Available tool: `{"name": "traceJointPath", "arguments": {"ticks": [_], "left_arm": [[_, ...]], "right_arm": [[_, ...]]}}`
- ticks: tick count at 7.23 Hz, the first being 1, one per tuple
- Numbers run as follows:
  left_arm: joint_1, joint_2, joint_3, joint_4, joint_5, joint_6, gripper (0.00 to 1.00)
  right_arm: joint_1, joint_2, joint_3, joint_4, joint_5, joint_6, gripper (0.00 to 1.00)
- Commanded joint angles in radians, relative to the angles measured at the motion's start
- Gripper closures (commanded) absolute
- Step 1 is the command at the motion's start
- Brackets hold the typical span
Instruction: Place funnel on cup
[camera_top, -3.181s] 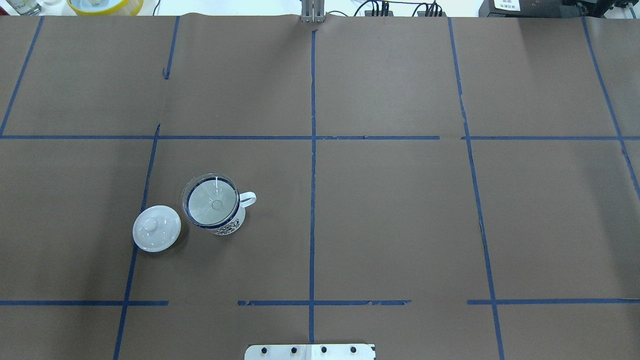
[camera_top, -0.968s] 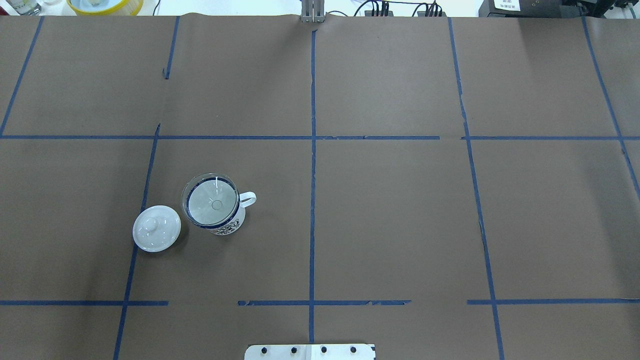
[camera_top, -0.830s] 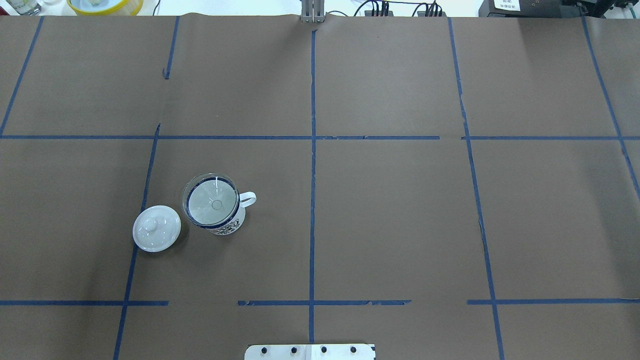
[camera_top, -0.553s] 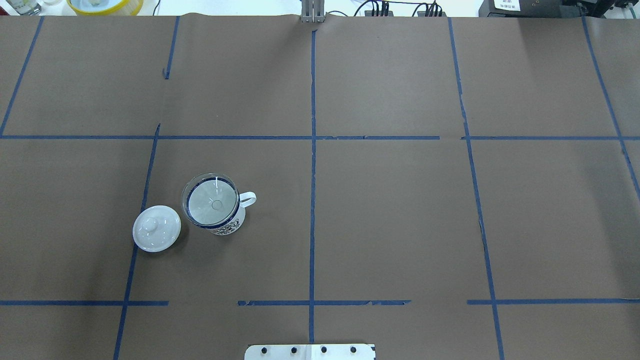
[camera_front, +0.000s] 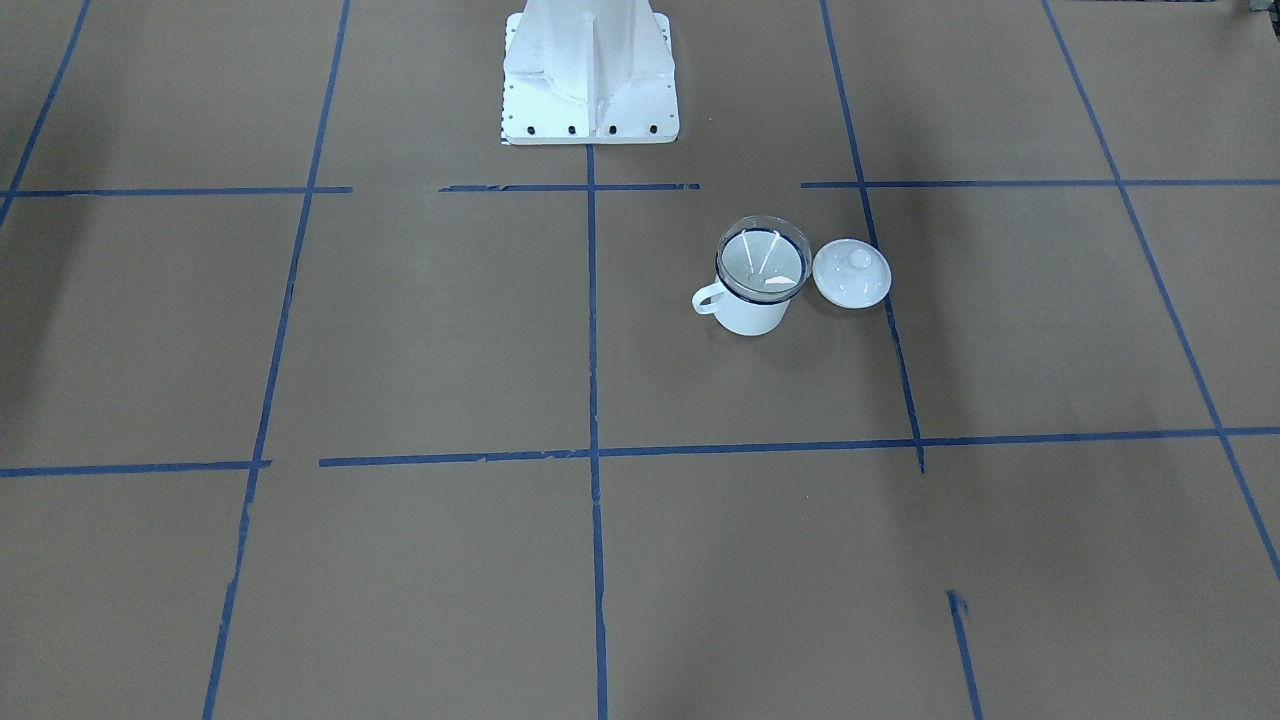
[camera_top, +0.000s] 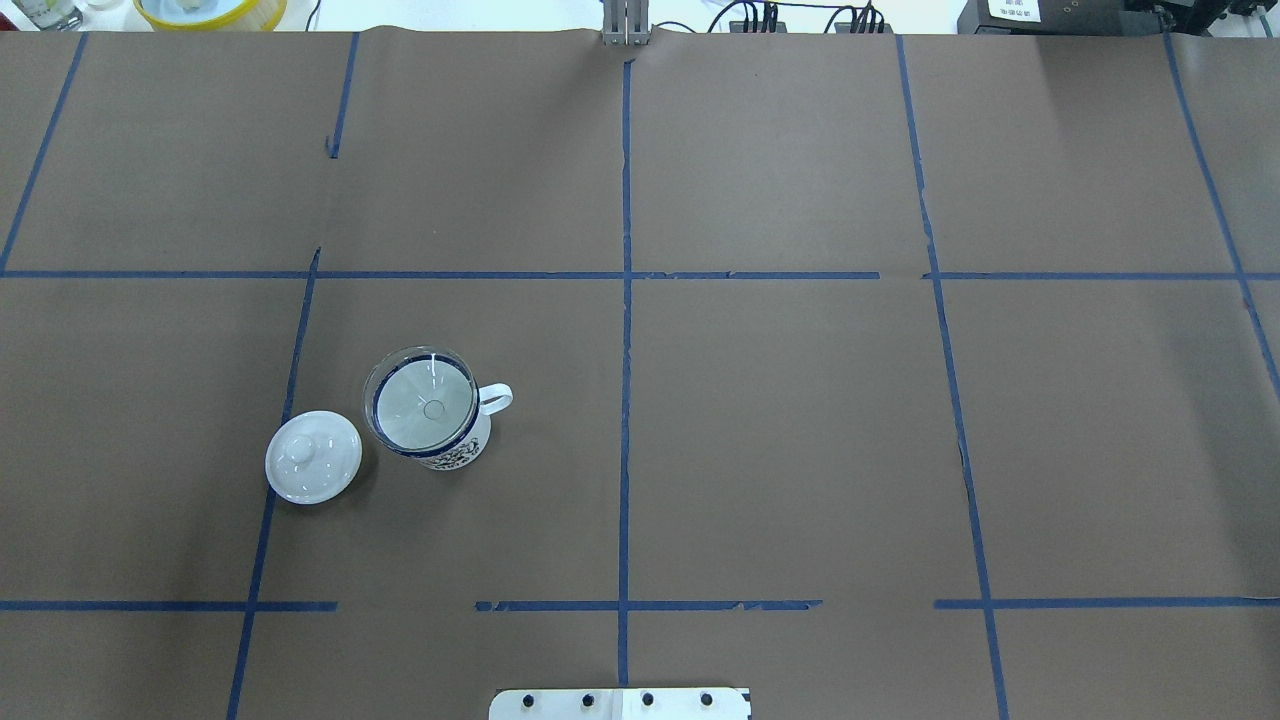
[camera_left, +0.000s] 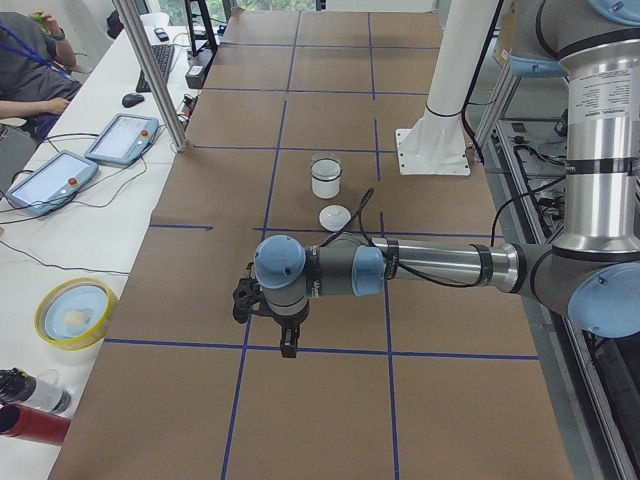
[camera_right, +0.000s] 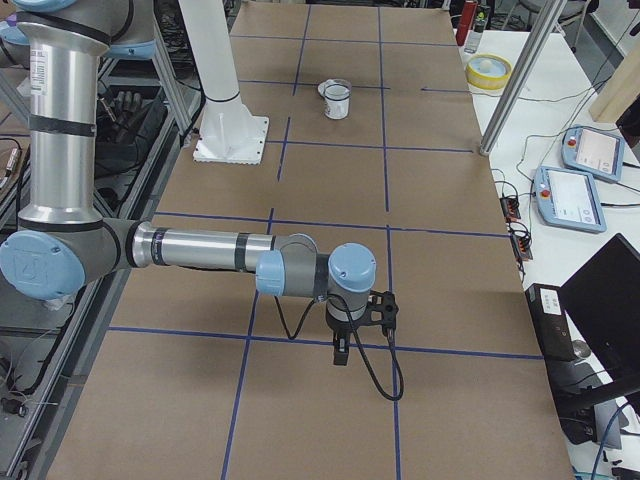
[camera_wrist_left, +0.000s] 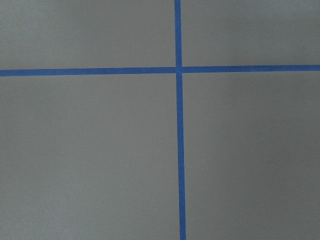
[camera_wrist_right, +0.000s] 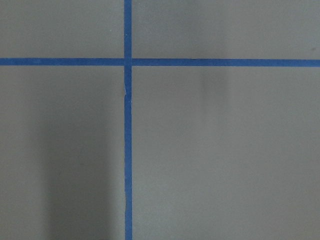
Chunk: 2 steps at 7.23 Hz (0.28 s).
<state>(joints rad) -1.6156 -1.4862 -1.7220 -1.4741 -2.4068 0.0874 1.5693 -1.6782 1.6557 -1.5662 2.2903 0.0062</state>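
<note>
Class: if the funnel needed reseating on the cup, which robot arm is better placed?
Left. The cup bearing the funnel stands left of the centre tape line, on the side of the left gripper; the right gripper hangs at the far end.

**Both arms: forearms level, grippers pointing down**

L arm (camera_left: 440, 265): upper link approx vertical at the robot side, elbow low, forearm stretched out approx horizontal. L wrist (camera_left: 280, 272) is bent so the L gripper (camera_left: 288, 346) hangs straight down in free air, touching nothing. Finger state: can't tell, side view only.

R arm (camera_right: 200, 248): mirror config. Upper link vertical, forearm approx horizontal, cable looped under the wrist end. R wrist (camera_right: 350, 272) is turned down, and the R gripper (camera_right: 340, 354) is vertical, also in free air. Finger state: can't tell here either.

Both wrist cams look straight down.
</note>
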Motion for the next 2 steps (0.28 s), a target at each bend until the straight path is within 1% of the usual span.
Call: {"name": "traceJointPath", "arguments": {"ticks": [1,2], "left_arm": [[-0.001,0.004,-0.027,0.000,0.002,0.000,0.00],[-0.001,0.001,-0.030,0.000,0.002,0.002,0.00]], "right_arm": [[0.000,0.000,-0.001,0.000,0.000,0.000,0.00],[0.000,0.000,0.001,0.000,0.000,0.000,0.00]]}}
